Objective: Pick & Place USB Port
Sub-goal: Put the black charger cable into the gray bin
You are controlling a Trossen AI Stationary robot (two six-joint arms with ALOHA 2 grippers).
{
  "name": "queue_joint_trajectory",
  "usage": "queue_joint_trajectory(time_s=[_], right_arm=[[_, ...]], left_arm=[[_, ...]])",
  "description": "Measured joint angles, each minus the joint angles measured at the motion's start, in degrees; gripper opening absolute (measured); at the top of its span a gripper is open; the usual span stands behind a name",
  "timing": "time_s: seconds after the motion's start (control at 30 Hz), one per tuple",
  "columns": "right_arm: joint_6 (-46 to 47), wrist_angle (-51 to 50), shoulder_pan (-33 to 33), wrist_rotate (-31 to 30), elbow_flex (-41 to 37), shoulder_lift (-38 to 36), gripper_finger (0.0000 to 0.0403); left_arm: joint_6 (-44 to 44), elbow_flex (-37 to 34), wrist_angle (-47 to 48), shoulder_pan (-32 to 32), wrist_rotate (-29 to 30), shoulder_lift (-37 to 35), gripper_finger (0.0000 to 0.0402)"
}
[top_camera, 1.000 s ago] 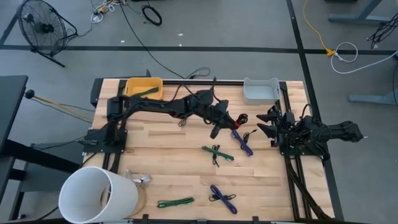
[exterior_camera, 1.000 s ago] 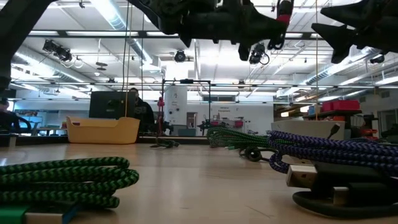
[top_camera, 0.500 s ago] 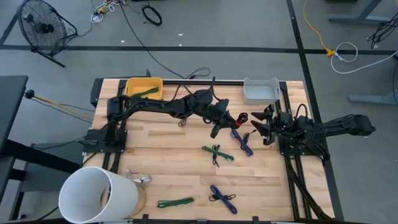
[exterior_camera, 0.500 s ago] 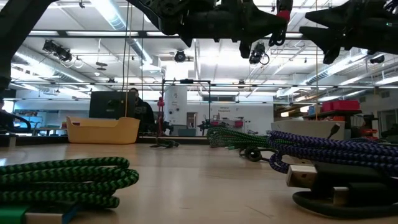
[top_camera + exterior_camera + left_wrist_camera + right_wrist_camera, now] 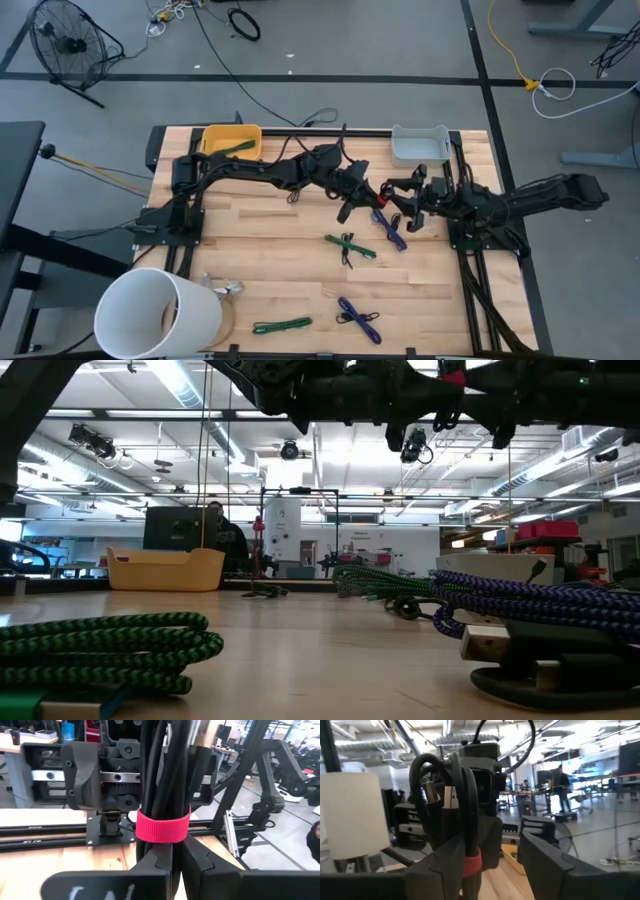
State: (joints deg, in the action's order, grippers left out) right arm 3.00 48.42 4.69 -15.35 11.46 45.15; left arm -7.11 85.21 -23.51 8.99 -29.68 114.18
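A black USB cable bundle (image 5: pixel 165 780), bound by a red strap (image 5: pixel 163 825), is held high over the table's middle by my left gripper (image 5: pixel 378 190), which is shut on it. Its silver plug (image 5: pixel 451 796) shows in the right wrist view. My right gripper (image 5: pixel 408 207) stands open just to the right of the bundle and faces it. Its fingers (image 5: pixel 445 862) lie to either side of the strapped end. I cannot tell whether they touch it. My left gripper pinches the bundle's gathered strands (image 5: pixel 167 851) between its two fingers, right beside the red strap. The fingers reach level from the table's left. The bundle is lifted clear of the table, and a loop (image 5: pixel 415 445) hangs below the hold.
Blue cable bundles (image 5: pixel 390 230) (image 5: pixel 358 318) and green ones (image 5: pixel 350 245) (image 5: pixel 282 325) lie on the wooden table. A yellow bin (image 5: pixel 232 140) and a grey bin (image 5: pixel 420 143) stand at the far edge. A white cylinder (image 5: pixel 160 312) stands at the near left corner.
My right gripper has moved from the table's right edge toward the left and a little up, and has closed in on the held bundle, staying open. The bundle has stayed where it was.
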Motion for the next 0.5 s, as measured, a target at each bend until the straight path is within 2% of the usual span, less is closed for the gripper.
queue_joint_trajectory(time_s=[0.2,0.3,0.37,0.47,0.5], right_arm=[[-0.5,0.4,0.0,1.0,1.2,1.6,0.0191],[-0.5,0.4,0.0,2.6,1.2,1.6,0.0172],[-0.7,0.1,0.0,3.0,1.3,1.6,0.0132],[-2.7,-0.2,0.0,2.9,1.3,1.6,0.0032],[-3.2,-0.2,0.0,2.9,1.3,1.6,0.0019]], left_arm=[[0.0,0.0,0.1,0.1,-1.5,-0.1,0.0016],[0.0,0.0,0.1,0.0,-1.4,-0.1,0.0016],[0.0,0.0,0.2,0.0,-1.1,-0.1,0.0016],[0.0,0.0,0.3,0.1,-0.4,0.0,0.0016],[0.1,0.0,0.4,0.1,-0.4,0.0,0.0016]])
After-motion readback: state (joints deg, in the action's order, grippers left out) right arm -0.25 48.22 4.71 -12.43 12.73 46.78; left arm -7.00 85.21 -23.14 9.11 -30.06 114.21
